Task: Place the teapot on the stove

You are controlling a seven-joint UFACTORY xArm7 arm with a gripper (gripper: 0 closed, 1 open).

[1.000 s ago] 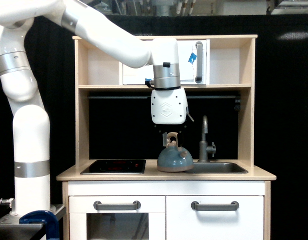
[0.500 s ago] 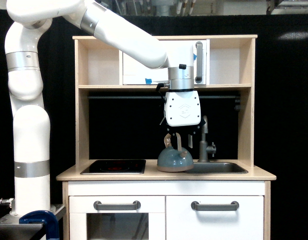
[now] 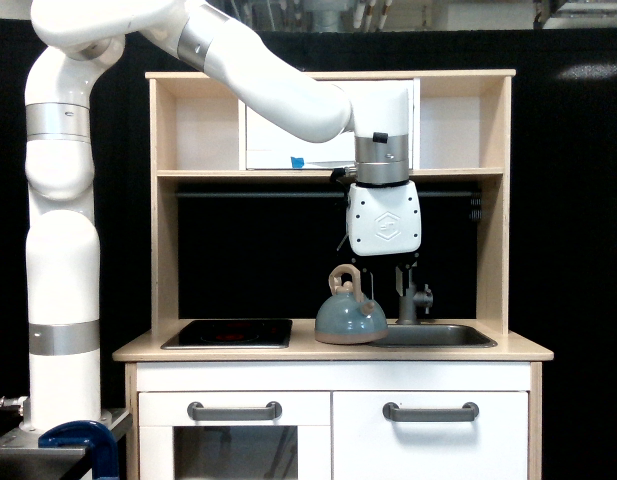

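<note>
The stove (image 3: 227, 333) top is bare, with open room above it under the shelf (image 3: 328, 173). The teapot (image 3: 350, 314) sits beside the sink (image 3: 435, 336). The tap (image 3: 412, 288) stands close behind the gripper (image 3: 381, 283).

Upright teapot (image 3: 350, 318) beside stove (image 3: 227, 333)

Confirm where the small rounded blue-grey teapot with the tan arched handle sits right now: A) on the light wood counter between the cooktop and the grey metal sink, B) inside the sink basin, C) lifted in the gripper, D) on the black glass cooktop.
A: the teapot rests on the counter, to the exterior view's right of the stove and beside the sink, with the gripper above it and to its right.
</note>
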